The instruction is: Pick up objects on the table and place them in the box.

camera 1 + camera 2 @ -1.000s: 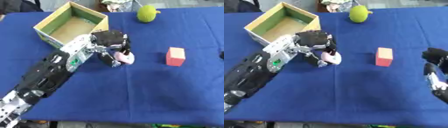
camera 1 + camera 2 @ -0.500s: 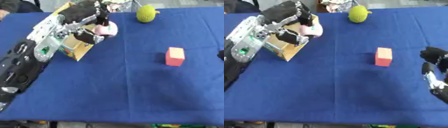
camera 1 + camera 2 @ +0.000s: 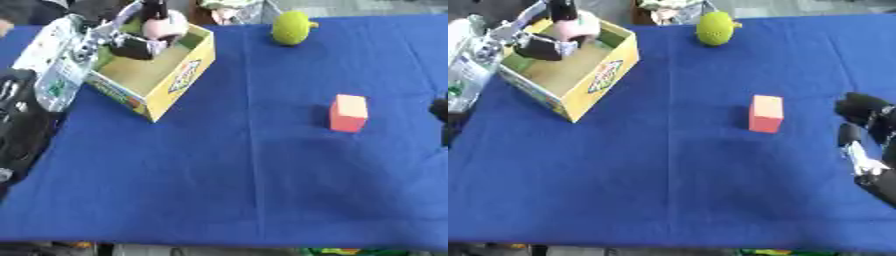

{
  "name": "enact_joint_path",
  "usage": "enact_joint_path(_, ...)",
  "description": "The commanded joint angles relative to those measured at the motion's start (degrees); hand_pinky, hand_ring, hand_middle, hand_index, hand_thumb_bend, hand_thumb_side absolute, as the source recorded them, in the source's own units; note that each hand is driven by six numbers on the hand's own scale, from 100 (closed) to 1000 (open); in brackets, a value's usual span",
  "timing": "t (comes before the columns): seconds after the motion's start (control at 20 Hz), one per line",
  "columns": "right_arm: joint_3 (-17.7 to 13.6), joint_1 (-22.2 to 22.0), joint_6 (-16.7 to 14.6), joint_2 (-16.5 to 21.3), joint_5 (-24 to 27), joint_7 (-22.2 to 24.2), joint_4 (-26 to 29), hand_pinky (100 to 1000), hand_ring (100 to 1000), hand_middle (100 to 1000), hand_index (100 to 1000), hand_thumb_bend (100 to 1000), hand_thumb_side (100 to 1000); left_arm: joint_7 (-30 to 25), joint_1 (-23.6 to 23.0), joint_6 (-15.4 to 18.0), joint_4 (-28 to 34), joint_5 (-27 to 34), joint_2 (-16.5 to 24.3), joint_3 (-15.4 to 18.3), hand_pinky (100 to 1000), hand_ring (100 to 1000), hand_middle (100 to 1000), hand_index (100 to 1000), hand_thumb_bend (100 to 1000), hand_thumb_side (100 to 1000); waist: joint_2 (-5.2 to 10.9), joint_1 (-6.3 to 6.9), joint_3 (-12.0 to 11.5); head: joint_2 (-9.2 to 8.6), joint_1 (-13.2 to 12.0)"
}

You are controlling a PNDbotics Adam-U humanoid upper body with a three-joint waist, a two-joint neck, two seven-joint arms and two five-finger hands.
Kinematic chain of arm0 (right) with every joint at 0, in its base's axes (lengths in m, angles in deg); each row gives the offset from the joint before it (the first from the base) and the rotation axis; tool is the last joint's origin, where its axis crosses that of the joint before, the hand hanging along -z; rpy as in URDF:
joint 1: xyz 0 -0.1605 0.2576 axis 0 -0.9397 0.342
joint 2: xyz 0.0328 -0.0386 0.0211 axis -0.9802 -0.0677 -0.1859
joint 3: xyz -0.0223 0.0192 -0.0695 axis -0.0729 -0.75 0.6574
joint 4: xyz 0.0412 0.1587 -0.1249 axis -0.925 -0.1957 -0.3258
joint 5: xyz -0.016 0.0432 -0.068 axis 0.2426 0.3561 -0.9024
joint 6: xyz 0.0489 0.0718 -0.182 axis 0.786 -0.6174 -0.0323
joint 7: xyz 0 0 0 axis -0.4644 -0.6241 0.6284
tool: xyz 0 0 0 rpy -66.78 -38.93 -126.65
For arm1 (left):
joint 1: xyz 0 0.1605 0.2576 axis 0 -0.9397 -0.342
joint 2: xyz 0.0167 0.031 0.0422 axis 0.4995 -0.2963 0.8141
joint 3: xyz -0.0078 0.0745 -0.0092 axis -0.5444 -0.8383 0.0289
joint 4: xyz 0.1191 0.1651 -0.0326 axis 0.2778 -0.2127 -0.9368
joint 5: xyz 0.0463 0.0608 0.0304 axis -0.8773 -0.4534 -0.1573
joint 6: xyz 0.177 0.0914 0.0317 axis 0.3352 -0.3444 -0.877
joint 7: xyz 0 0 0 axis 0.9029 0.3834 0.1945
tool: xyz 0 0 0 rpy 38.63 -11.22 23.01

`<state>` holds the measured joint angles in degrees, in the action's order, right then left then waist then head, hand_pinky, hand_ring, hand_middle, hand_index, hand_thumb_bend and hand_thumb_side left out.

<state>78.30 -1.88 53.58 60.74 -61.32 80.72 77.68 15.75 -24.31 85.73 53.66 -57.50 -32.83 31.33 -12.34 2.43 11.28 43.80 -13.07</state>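
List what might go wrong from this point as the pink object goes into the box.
1. The left hand holds the pink object near the far rim of the box; released there, it may land on the rim or outside.
2. The box looks tilted, so a nudge from the arm may tip or shift it.
3. The green fruit sits near the table's far edge and may roll off if bumped.

right robot hand [image 3: 866, 145] cut by edge

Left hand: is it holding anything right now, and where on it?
Yes. The left hand grips a pink rounded object over the box; its exact hold point cannot be told.
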Motion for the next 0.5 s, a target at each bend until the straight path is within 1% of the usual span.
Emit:
enact_joint_path(0.05, -0.3, 0.5, -0.2, 0.9, 0.1, -0.1, 0.9, 874, 818, 762, 864, 100, 443, 1.1, 1.7, -3.0, -4.1, -2.7, 1.0, 4.1, 408, 432, 391, 522, 223, 100, 0.90, -0.13, 0.1, -0.28, 0.1)
enact_joint_path(0.25, -0.2, 0.4, -0.2, 0.8, 0.1, 0.1, 0.9, 874, 818, 763, 865, 100, 443, 3.2, 3.9, -7.0, -10.6, -4.6, 0.1, 4.9, 415, 440, 404, 540, 231, 100, 0.86, -0.15, 0.2, -0.39, 0.5)
enact_joint_path(0.3, -0.2, 0.4, -0.2, 0.8, 0.2, 0.1, 0.9, 874, 818, 763, 865, 100, 442, 3.9, 4.4, -8.0, -12.2, -5.0, -0.2, 4.8, 437, 462, 438, 578, 240, 100, 0.85, -0.16, 0.3, -0.43, 0.6)
enact_joint_path(0.35, -0.2, 0.4, -0.2, 0.8, 0.2, 0.1, 0.9, 875, 818, 763, 865, 100, 442, 4.4, 4.9, -9.0, -13.8, -5.2, -0.4, 4.6, 445, 470, 451, 589, 243, 100, 0.85, -0.17, 0.3, -0.46, 0.7)
enact_joint_path(0.4, -0.2, 0.4, -0.2, 0.8, 0.2, 0.2, 0.9, 875, 818, 763, 865, 100, 442, 4.9, 5.4, -9.6, -15.5, -5.3, -0.6, 4.2, 455, 483, 475, 614, 250, 100, 0.85, -0.17, 0.4, -0.48, 0.7)
enact_joint_path(0.5, -0.1, 0.4, -0.2, 0.8, 0.2, 0.2, 0.9, 875, 818, 763, 865, 100, 442, 6.1, 6.4, -9.8, -18.8, -5.5, -1.1, 3.8, 476, 502, 497, 634, 255, 100, 0.85, -0.18, 0.5, -0.53, 0.7)
